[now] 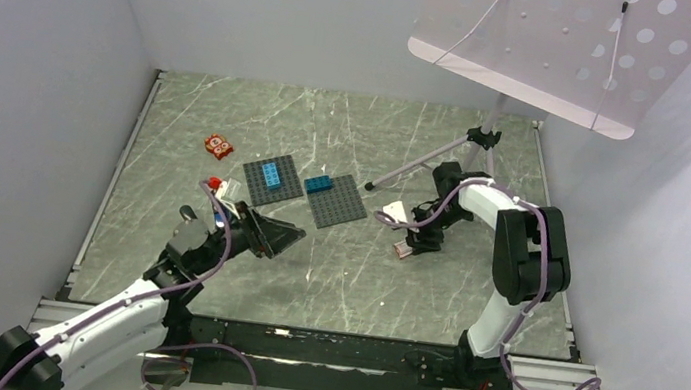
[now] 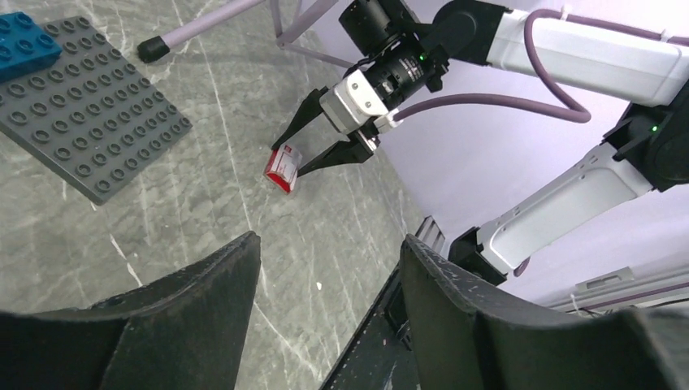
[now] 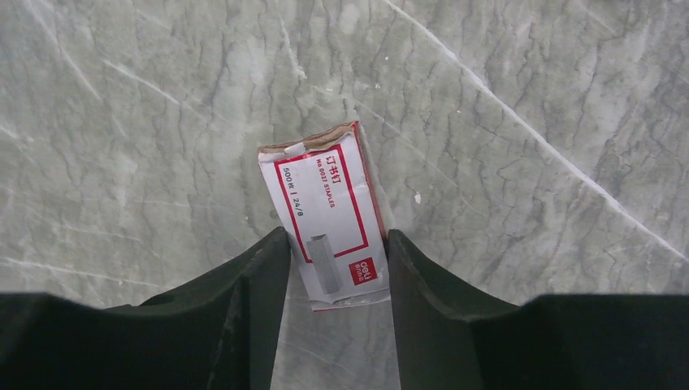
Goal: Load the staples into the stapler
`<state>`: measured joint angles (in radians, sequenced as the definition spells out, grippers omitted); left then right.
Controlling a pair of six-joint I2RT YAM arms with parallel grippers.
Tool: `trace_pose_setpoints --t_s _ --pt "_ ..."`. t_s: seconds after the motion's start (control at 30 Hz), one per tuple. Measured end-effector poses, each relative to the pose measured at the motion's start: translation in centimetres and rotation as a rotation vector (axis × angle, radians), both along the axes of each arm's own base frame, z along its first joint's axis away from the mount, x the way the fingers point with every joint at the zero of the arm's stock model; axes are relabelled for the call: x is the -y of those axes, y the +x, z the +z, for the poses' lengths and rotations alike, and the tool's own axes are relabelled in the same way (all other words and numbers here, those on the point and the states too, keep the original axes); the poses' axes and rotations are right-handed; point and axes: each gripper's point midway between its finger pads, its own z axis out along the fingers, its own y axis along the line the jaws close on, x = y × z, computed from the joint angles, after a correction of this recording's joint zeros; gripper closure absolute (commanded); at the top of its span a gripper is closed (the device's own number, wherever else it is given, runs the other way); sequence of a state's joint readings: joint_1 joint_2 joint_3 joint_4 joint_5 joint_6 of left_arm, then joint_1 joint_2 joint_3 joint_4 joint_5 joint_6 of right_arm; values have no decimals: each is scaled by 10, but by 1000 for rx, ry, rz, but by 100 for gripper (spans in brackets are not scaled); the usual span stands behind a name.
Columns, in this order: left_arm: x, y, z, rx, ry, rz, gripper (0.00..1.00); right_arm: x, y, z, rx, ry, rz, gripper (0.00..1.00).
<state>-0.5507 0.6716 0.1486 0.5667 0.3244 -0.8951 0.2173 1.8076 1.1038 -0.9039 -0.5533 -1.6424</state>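
Note:
The staples box (image 3: 325, 211) is small and white with red print. It lies on the marble table at the right (image 1: 403, 251), and it also shows in the left wrist view (image 2: 282, 169). My right gripper (image 3: 337, 236) points down over it (image 1: 407, 246), with one finger against each long side, closing on the box as it rests on the table. My left gripper (image 1: 291, 240) is open and empty (image 2: 329, 244), held above the table left of centre and facing the right arm. A small red and white object (image 1: 219, 193) lies beside the left wrist; I cannot tell whether it is the stapler.
Two grey baseplates (image 1: 272, 185) (image 1: 338, 204) with blue bricks (image 1: 272, 174) lie mid-table. An orange-red tile (image 1: 219, 146) sits further left. A tripod (image 1: 483, 138) stands behind the right gripper, its leg tip (image 1: 370, 186) reaching toward the plates. A perforated panel (image 1: 563, 42) hangs overhead.

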Motion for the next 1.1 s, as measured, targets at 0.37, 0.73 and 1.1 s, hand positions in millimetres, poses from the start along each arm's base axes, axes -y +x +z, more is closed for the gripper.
trace_pose_setpoints --t_s 0.37,0.73,1.1 --pt "19 -9 -31 -160 -53 5 43 -22 -33 8 -5 25 -82 55" --pt "50 -7 -81 -338 -42 18 54 -70 -58 20 -27 103 -131 54" --pt "67 -3 -92 -409 -125 18 51 -108 -69 29 -72 148 -205 54"
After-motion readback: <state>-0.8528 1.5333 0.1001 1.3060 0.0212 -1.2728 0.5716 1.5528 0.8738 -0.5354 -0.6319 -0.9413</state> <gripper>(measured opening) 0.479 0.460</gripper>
